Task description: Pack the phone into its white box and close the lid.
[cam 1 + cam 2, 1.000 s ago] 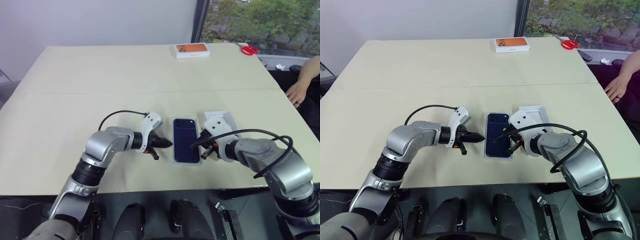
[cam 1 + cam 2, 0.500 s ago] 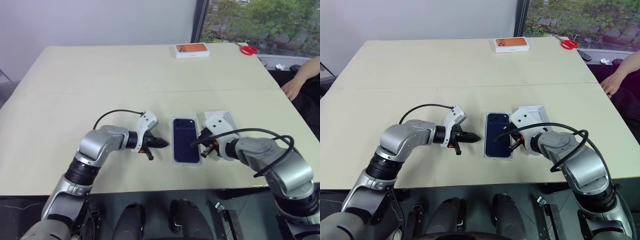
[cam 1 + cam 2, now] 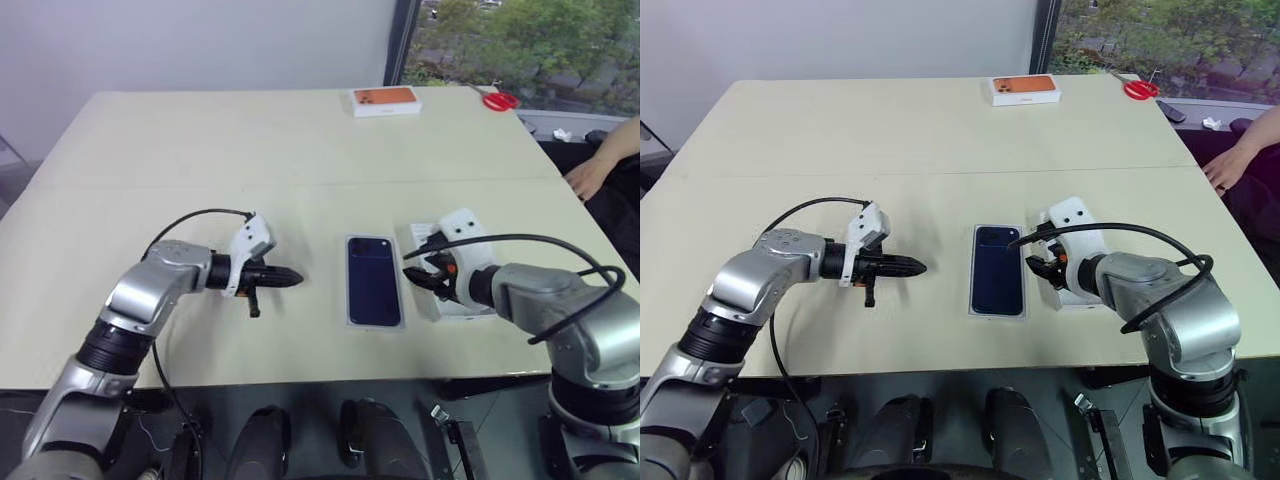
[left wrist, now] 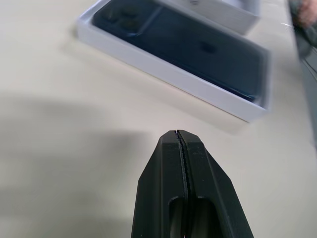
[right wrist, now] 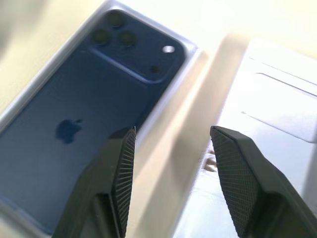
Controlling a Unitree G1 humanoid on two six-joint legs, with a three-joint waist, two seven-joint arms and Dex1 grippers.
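The phone [image 3: 373, 279] — slim, glossy navy, rounded corners — lies back-up inside the white box [image 3: 351, 310], a shallow cardboard tray on the matte beige tabletop [image 3: 250, 150]. The lid [image 3: 462, 309] lies just right of it under the right claw [image 5: 171, 163], whose ribbed fingers stand apart, holding nothing. The left claw [image 4: 178, 136] — fingers pressed together — hangs left of the box.

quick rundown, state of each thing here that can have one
phone: lying back up inside the white box
white box: open, no lid on it
lid: off, lying beside the box, under the right end effector
left end effector: shut, empty
right end effector: open, empty
scissors: lying at the far table edge
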